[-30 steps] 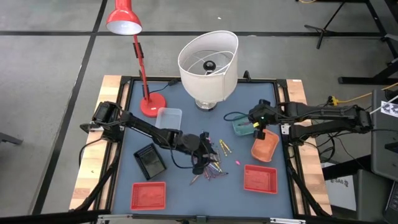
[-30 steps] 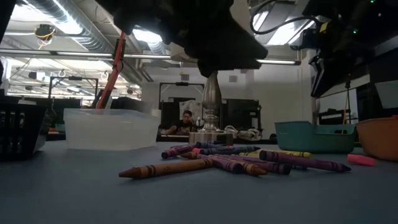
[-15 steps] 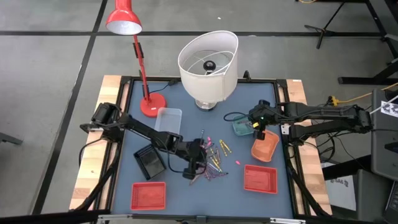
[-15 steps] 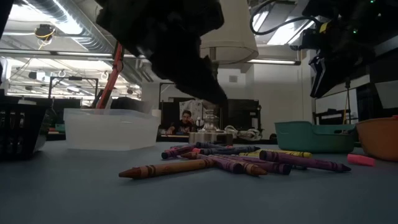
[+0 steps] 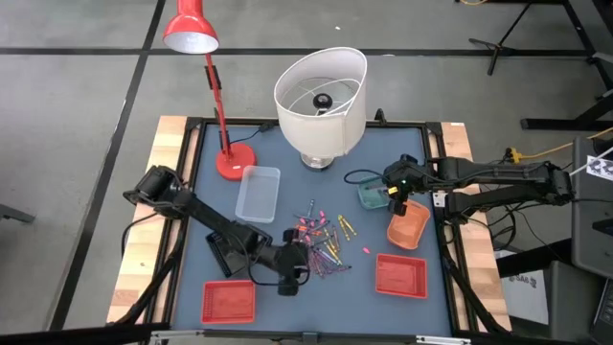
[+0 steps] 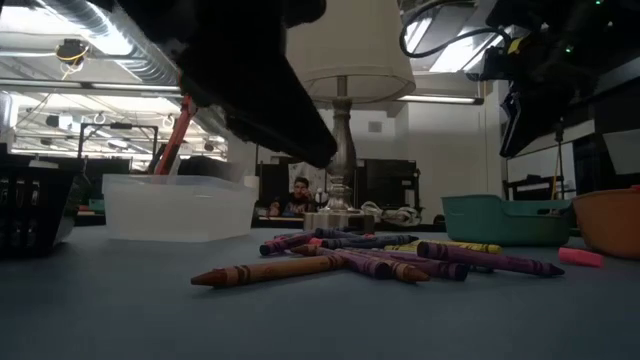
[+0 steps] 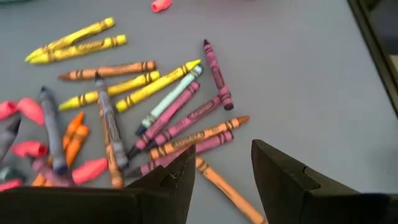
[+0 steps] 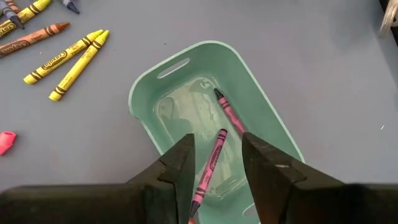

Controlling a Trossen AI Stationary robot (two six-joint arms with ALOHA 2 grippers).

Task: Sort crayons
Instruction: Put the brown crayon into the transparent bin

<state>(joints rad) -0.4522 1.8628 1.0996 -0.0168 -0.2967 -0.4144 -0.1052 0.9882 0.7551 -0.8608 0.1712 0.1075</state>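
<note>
Here two lamps stand at the far side of the surface (image 5: 402,153): a red desk lamp (image 5: 192,31) and a white shade lamp (image 5: 321,91). Six trays lie around: a clear one (image 5: 259,192), a black one (image 5: 228,251), two red ones (image 5: 228,301) (image 5: 400,275), a teal one (image 5: 374,197) and an orange one (image 5: 410,226).

The crayons (image 5: 321,244) lie in a loose heap at mid-surface, more than a dozen, their long axes fanned in many directions; in the left wrist view several yellow crayons (image 7: 93,46) run roughly parallel, and a pink and orange pair (image 7: 199,134) lie side by side. A small pink stub (image 5: 366,252) sits apart towards the right-hand red tray.

The left tool (image 7: 221,180) hangs over the near edge of the heap, released, fingers apart with nothing between them.

The right tool (image 8: 217,171) hovers above the teal tray, likewise released. Two magenta crayons (image 8: 214,158) lie inside that tray, flat, at an angle to one another, their dark tips far apart.
</note>
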